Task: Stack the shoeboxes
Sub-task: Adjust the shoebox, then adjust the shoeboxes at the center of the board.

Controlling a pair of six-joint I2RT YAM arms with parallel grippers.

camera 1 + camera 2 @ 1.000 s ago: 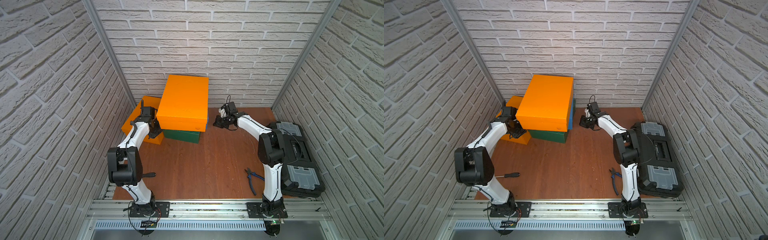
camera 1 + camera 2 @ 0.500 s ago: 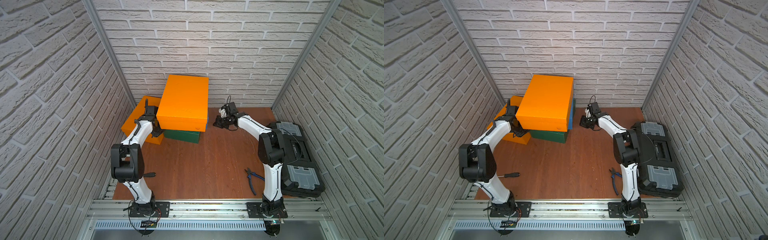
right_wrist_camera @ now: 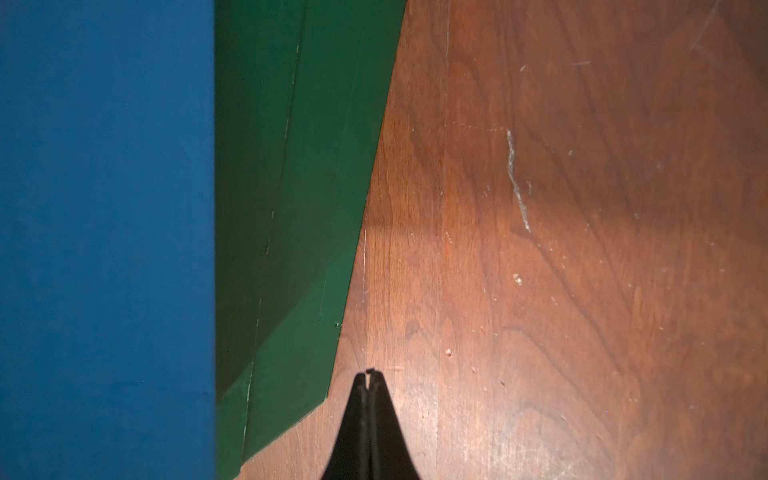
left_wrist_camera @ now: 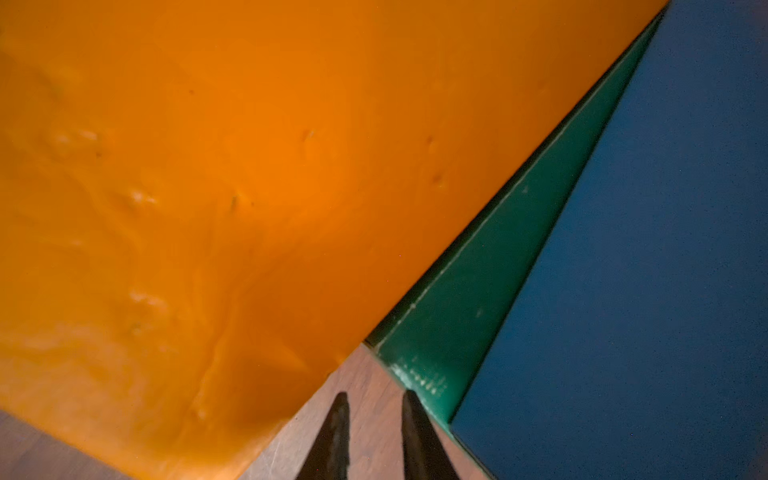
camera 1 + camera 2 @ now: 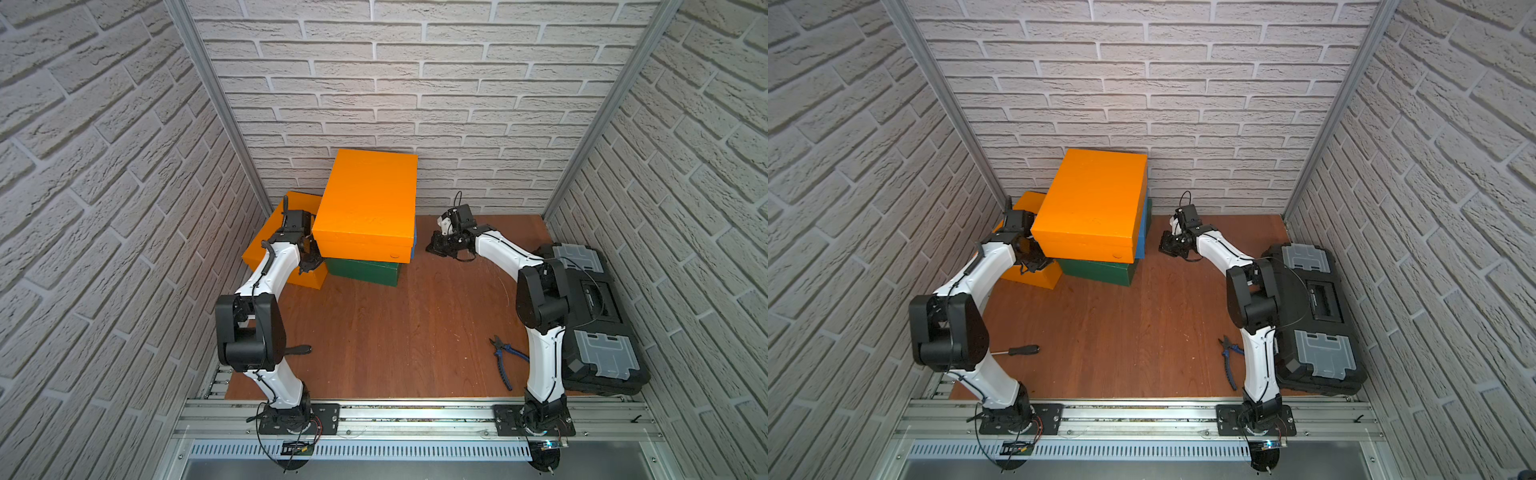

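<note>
Stack: three boxes high, at the back of the surface [image 5: 395, 332], close to the brick back wall [image 5: 415, 104].
Bottom of stack: green shoebox [image 5: 361, 270], flat on the surface.
Middle of stack: blue shoebox [image 5: 1143, 232], on the green one, seen in both top views only as a strip along the stack's right side.
Top of stack: top orange shoebox [image 5: 365, 203], lid up, hanging out past the lower boxes toward the front and left.
Not stacked: second orange shoebox [image 5: 259, 248], on the surface just left of the stack, partly hidden behind the left arm.
Left claw [image 4: 372, 399]: slightly parted, only bare wood visible between the dark fingers [image 4: 336, 436]; low at the stack's near-left corner, between the second orange shoebox and the green one, under the overhang of the top box; contact with the green corner impossible to tell.
Right claw [image 3: 369, 374]: clenched tight, holding nothing; low over the surface just right of the stack, beside the green and blue sides, apart from both.
Right edge of surface: black tool case [image 5: 590, 307] with grey lids.
Near the right arm's base: blue-handled pliers [image 5: 505, 361].
Near the left arm: black-handled screwdriver [image 5: 1017, 351].
</note>
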